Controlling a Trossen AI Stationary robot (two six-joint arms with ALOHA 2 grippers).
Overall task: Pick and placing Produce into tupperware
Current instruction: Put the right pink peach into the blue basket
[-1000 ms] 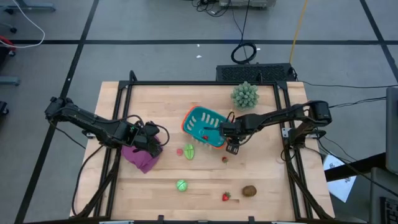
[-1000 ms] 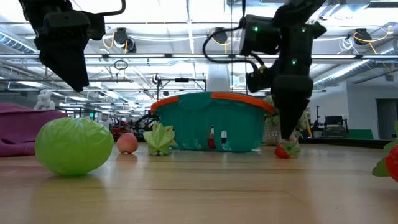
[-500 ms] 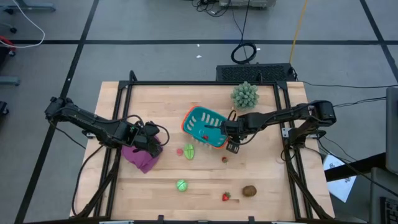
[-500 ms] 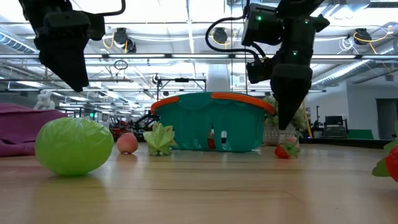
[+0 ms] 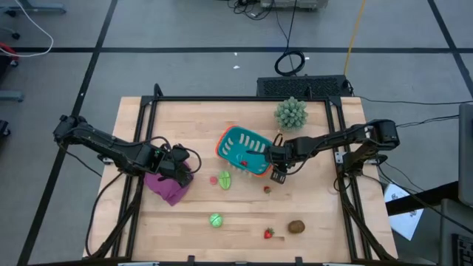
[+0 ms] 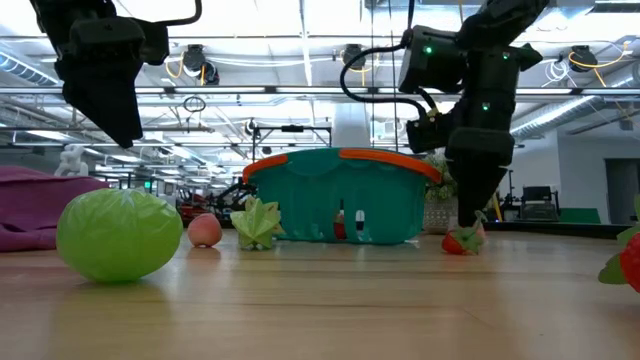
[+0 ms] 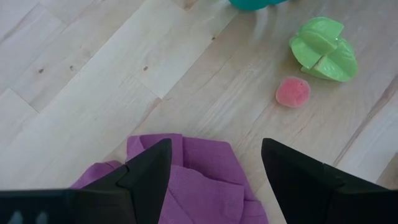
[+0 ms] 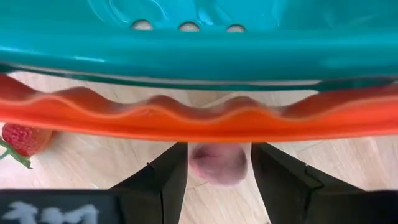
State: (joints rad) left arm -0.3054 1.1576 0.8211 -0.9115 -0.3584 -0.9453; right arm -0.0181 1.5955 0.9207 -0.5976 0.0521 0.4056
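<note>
Right now the right pincer (image 8: pixel 214 180) hangs just beside the teal slotted plastic basket with the orange rim (image 5: pixel 241 148), on the basket's outer side, fingers apart around a small round pink toy fruit (image 8: pixel 217 163) without yet clamping it. That piece sits directly between the fingers, with no clear long axis; a red strawberry piece (image 8: pixel 22 140) lies near. The left pincer (image 7: pixel 211 177), also apart, waits over the purple cloth (image 7: pixel 186 180). No readable writing shows.
</note>
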